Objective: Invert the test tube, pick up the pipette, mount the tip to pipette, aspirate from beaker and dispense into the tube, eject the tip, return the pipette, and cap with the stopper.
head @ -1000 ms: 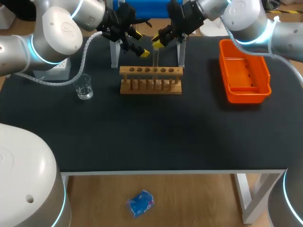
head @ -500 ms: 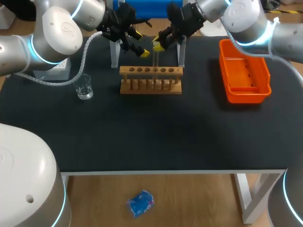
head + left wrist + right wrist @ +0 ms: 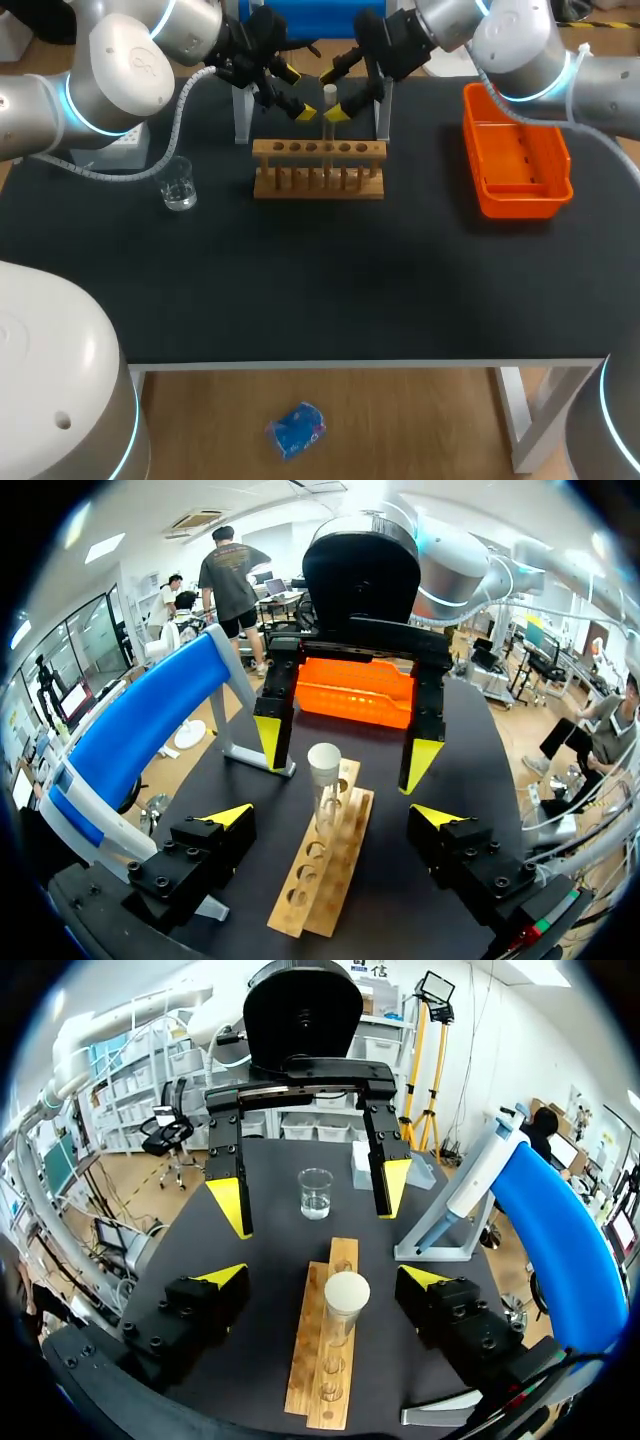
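Note:
A clear test tube (image 3: 328,122) with a pale top stands upright in the wooden rack (image 3: 318,170). My right gripper (image 3: 333,95) is open around the tube's top, fingers clear of it on both sides; in the right wrist view the tube (image 3: 345,1305) sits between the spread fingers of the right gripper (image 3: 322,1278). My left gripper (image 3: 297,93) is open just left of the tube, facing the right one. From the left wrist, the tube (image 3: 323,780) stands ahead of the left gripper (image 3: 335,815). The blue-handled pipette (image 3: 480,1175) hangs on its stand. The beaker (image 3: 179,184) stands at the left.
An orange bin (image 3: 515,150) lies at the right of the table. The pipette stand's legs (image 3: 242,115) rise just behind the rack. A white box (image 3: 110,150) sits at the far left edge. The black table front (image 3: 320,290) is bare.
My right gripper opened and let go of the test tube, which now stands free in the rack. The left arm has kept still.

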